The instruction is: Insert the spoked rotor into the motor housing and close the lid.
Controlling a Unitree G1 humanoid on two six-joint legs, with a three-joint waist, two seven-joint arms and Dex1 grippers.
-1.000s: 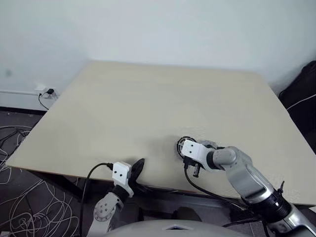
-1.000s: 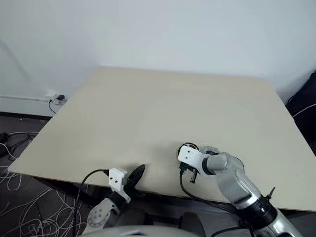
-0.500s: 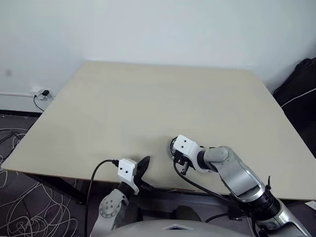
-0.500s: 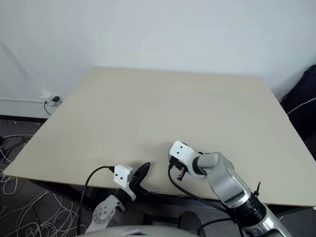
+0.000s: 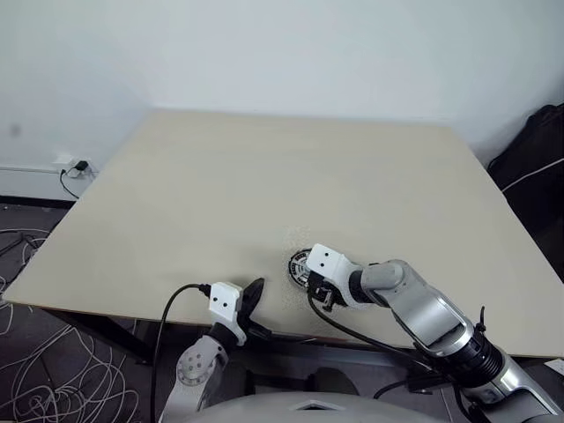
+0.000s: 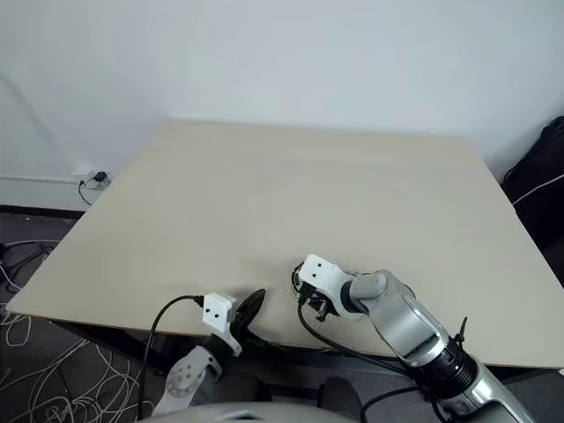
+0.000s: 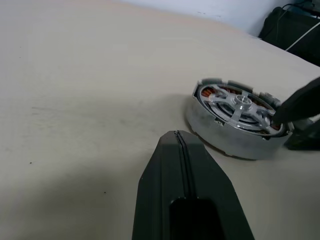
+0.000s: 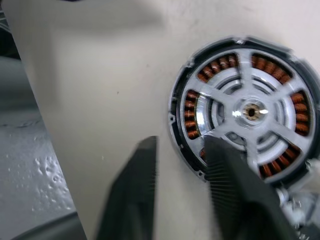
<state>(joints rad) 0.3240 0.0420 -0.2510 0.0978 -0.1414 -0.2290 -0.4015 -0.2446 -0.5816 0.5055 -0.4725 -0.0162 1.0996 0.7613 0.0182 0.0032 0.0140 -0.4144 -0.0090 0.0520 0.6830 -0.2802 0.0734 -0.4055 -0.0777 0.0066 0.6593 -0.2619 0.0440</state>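
Rotor (image 8: 250, 112) seated in housing (image 7: 220, 141) on beige surface (image 5: 264, 185), right hand (image 8: 177, 150) spread across its rim, left hand (image 7: 179, 137) pressed together nearby.

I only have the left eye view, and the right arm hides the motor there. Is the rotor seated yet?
Observer: Yes. The spoked rotor sits inside the housing, with copper windings showing between the spokes.
Operator: Is the right gripper clamped on it?
Observer: No. The right gripper is open, with its fingers straddling the housing's rim.
Operator: And the left one?
Observer: The left gripper is shut. It points at the housing from over the bare table, apart from it.
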